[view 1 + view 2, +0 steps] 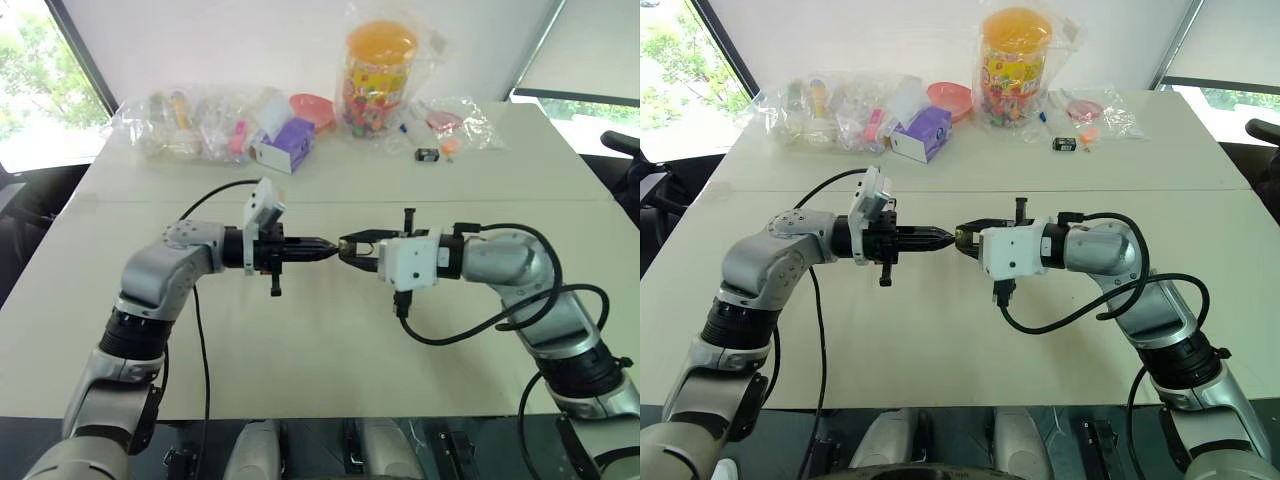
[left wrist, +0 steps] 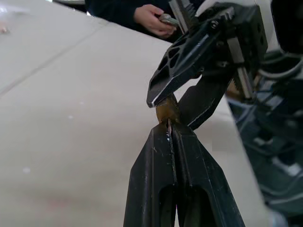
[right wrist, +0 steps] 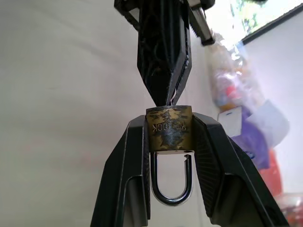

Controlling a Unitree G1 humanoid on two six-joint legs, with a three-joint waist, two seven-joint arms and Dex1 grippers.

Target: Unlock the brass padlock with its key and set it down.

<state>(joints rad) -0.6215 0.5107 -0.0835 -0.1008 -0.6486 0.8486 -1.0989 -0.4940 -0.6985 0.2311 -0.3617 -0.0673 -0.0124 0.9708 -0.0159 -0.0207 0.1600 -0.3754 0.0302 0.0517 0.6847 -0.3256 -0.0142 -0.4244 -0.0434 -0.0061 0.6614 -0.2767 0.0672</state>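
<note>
Right claw (image 3: 168, 142) grips the brass padlock (image 3: 169, 128); left claw (image 2: 169, 124), pinched shut on the key (image 3: 173, 97), meets it tip to tip above the table (image 1: 330, 340).
Head views: both hover mid-air. Left wrist view: key buried in padlock. Right wrist view: the shackle (image 3: 172, 182) looks sprung on one side; a skewed twist could slip the key or drop the padlock.
</note>
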